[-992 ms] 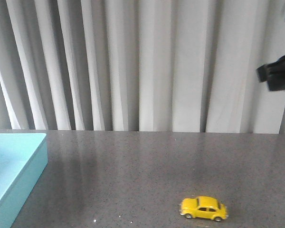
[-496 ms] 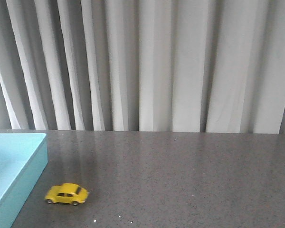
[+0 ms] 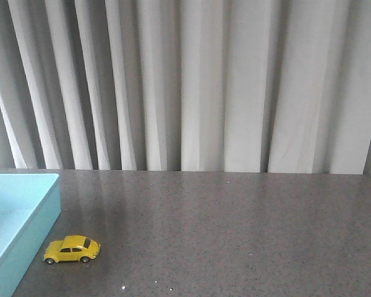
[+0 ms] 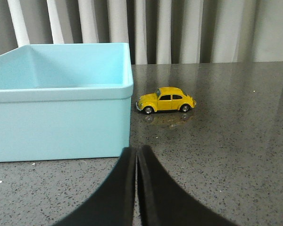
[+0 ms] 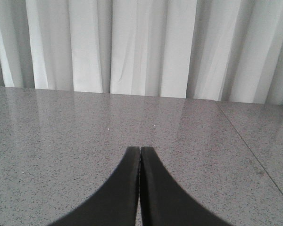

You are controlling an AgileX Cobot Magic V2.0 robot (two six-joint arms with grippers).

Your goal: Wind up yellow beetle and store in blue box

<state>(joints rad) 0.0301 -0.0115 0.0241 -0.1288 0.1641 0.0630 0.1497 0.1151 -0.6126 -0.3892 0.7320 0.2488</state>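
The yellow beetle (image 3: 72,249) stands on its wheels on the grey table, close beside the outer wall of the blue box (image 3: 25,235) at the left. In the left wrist view the beetle (image 4: 166,100) sits just off the box's corner (image 4: 125,89), outside it. My left gripper (image 4: 136,151) is shut and empty, low over the table, short of the box and the car. My right gripper (image 5: 140,150) is shut and empty over bare table. Neither gripper shows in the front view.
A pale pleated curtain (image 3: 198,86) hangs behind the table's far edge. The grey speckled table (image 3: 235,235) stretches right of the car. A seam (image 5: 247,146) runs across the tabletop in the right wrist view.
The beetle has rolled left across the table from the right side and now stands next to the box. The right arm has left the front view.
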